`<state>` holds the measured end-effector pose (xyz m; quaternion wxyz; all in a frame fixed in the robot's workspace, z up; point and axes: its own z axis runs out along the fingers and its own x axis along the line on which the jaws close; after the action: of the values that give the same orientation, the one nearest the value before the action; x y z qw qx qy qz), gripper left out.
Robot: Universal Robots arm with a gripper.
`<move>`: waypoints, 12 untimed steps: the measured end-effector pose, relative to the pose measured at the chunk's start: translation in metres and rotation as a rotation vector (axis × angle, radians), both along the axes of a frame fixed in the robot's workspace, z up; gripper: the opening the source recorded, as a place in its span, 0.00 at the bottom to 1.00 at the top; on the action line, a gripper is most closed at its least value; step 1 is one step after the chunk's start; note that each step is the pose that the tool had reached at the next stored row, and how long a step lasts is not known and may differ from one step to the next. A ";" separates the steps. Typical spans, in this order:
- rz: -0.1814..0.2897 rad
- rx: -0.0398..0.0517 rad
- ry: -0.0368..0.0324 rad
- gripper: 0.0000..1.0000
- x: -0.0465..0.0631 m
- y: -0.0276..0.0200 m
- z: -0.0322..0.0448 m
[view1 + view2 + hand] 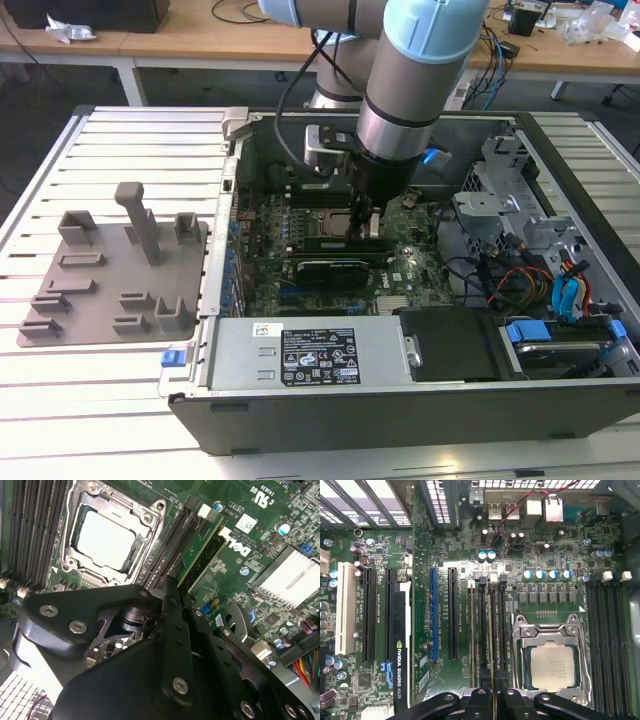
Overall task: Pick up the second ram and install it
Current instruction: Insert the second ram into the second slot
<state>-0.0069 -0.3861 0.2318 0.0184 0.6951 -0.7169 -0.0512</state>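
Observation:
The second ram [493, 630] is a thin green stick seen edge-on, standing upright along a black memory slot beside the processor [559, 667]. My gripper [493, 696] is shut on its near end, one black finger on each side. In the exterior view the gripper [365, 225] reaches down into the open computer case, over the middle of the motherboard. In the second wrist view the fingers [172, 595] hide only the gripped end of the held stick. Another ram stick [202, 555] sits in the slot farthest from the processor [102, 537], also visible in the first wrist view [472, 630].
A black graphics card [400, 650] stands in a slot a short way from the memory slots. A second bank of memory slots [607, 645] lies past the processor. The power supply [310, 355], the drive cage with cables [540, 260] and a grey fixture tray [115, 270] surround the work area.

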 end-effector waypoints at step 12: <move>0.000 0.0021 -0.0051 0.13 -0.009 0.0019 0.0044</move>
<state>-0.0159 -0.3842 0.2362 0.0158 0.6952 -0.7169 -0.0502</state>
